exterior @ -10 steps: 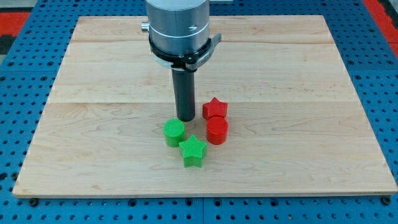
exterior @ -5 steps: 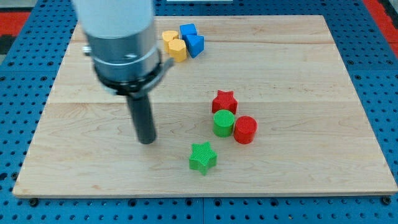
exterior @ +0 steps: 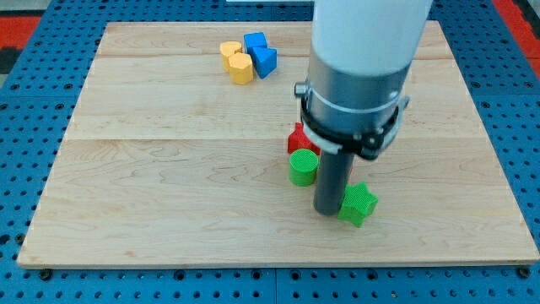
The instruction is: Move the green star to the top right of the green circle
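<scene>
The green star [exterior: 359,203] lies near the view's bottom, right of centre on the wooden board [exterior: 152,169]. My tip [exterior: 326,210] rests on the board right against the star's left side. The green circle [exterior: 303,167] stands just up and left of my tip, very close to the rod. The red star [exterior: 297,138] sits behind the green circle, partly hidden by the arm. The red circle is hidden behind the rod.
Two yellow blocks [exterior: 235,62] and two blue blocks [exterior: 260,51] cluster near the board's top, left of centre. The large arm body [exterior: 363,59] covers the board's upper right part.
My tip swung from the view's left to the right, onto the green star's left side. The green star slid right. The red circle is now out of sight.
</scene>
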Robot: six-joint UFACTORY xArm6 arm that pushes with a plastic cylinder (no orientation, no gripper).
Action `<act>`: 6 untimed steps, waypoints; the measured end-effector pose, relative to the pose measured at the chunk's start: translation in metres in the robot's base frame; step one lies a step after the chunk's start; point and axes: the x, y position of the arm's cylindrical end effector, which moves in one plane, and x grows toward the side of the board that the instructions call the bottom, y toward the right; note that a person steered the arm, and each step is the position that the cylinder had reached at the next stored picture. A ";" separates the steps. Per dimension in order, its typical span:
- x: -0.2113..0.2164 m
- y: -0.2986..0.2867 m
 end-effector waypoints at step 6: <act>-0.060 0.134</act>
